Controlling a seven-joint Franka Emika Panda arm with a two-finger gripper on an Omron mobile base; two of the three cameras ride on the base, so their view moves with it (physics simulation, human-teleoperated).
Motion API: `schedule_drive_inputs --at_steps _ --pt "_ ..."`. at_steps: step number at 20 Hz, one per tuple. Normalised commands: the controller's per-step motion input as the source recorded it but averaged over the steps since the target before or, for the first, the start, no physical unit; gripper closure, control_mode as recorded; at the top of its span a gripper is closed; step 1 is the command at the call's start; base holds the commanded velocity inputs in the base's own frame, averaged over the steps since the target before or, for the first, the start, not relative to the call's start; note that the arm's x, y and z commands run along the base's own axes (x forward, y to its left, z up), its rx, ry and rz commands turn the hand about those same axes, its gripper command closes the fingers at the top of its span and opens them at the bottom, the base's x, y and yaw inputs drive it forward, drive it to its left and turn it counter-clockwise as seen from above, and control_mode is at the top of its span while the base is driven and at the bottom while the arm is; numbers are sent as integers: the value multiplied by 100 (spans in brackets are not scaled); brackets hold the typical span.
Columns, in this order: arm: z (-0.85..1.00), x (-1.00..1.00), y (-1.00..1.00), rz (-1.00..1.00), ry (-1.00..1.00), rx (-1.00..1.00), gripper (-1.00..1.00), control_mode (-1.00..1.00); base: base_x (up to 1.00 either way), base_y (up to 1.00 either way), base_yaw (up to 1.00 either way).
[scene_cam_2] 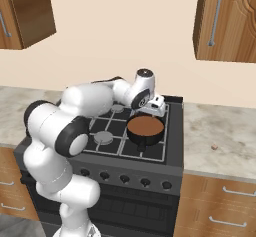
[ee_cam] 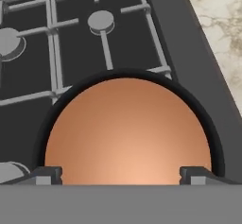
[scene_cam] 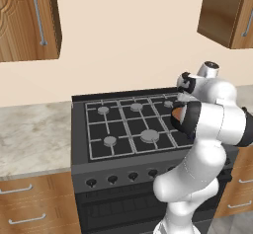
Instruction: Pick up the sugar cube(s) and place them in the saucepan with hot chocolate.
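Here we see the gripper [ee_cam: 120, 175] spread wide, holding nothing, above one saucepan with hot chocolate [ee_cam: 127, 128].

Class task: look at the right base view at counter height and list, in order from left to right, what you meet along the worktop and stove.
Left marble counter → robot arm → stove → saucepan with hot chocolate, with the open gripper just behind it → right marble counter, with a small brown speck on it.
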Motion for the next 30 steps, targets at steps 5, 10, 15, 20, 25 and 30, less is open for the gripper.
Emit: schedule_drive_inputs --at_steps 5,10,15,20,25,30 --pt "6 -2 -56 0 -14 14 -100 -100 0 0 0" --pt "3 -11 -88 -1 -3 7 -100 -100 0 0 0" --pt "5 -17 -91 -3 0 1 -100 -100 0 0 0" --pt "-10 -10 -54 0 12 -5 -100 -100 0 0 0" --pt "-26 0 -8 0 35 -14 -100 -100 0 0 0" --pt "-43 0 -22 0 17 -2 -100 -100 0 0 0"
